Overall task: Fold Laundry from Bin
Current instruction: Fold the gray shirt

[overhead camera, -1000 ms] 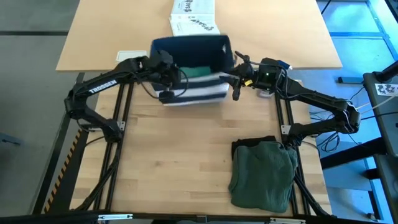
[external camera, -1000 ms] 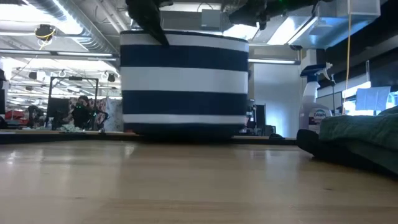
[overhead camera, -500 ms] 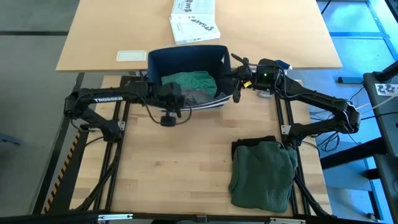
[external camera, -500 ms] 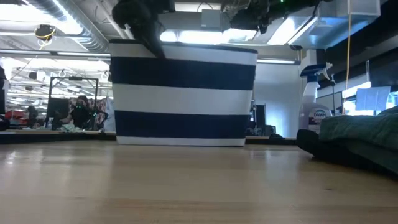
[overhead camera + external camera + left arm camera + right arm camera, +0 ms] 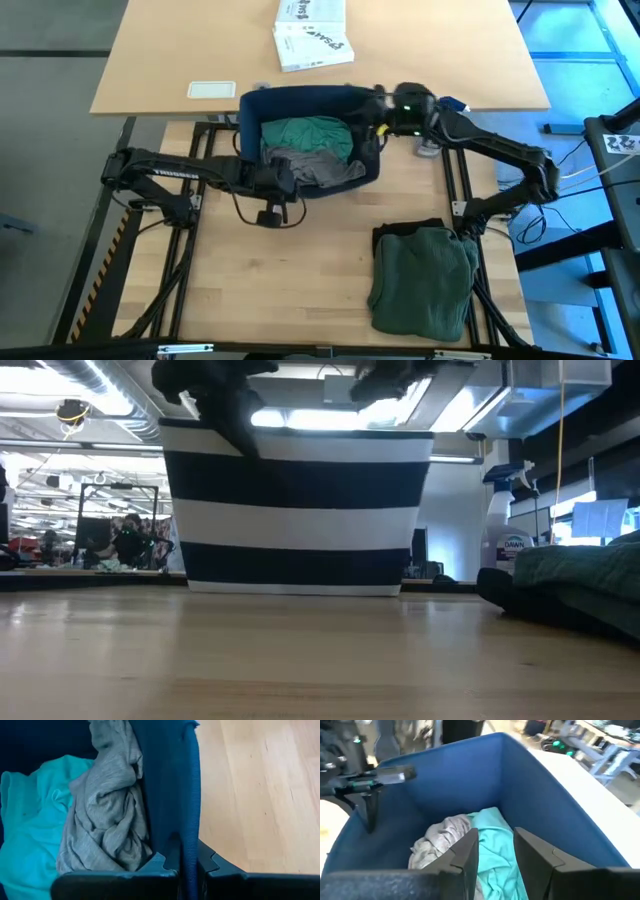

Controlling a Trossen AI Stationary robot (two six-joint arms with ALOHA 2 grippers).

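The bin [image 5: 300, 100], navy with white stripes [image 5: 300, 510], stands on its base at the far middle of the table. Inside lie a teal-green garment [image 5: 310, 135] and a light grey one [image 5: 320, 168], both also seen in the left wrist view [image 5: 30, 830] [image 5: 107, 820]. My left gripper [image 5: 272, 178] is shut on the bin's near wall. My right gripper [image 5: 380, 108] hovers over the bin's far right corner. Its fingers stand apart [image 5: 496, 855] with nothing between them. A folded dark green garment [image 5: 425, 280] lies on a black one [image 5: 400, 232] at the near right. My left gripper pinches the rim of the bin's near wall [image 5: 189, 835], toward that wall's left end. One finger is inside the bin and one outside. The fingers come from above, slanting down toward the far side. The bin stands on the table.
A white printed box [image 5: 312, 30] and a white card [image 5: 211, 90] lie on the tan table behind. A spray bottle [image 5: 512, 535] stands at the right. Bare wood [image 5: 270, 280] stretches across the near left of the table.
My left gripper has gone down and toward the table's near edge with the bin's near wall. The bin, tipped back a second ago, has come down on its base and slid nearer. My right gripper has shifted a little toward the far edge.
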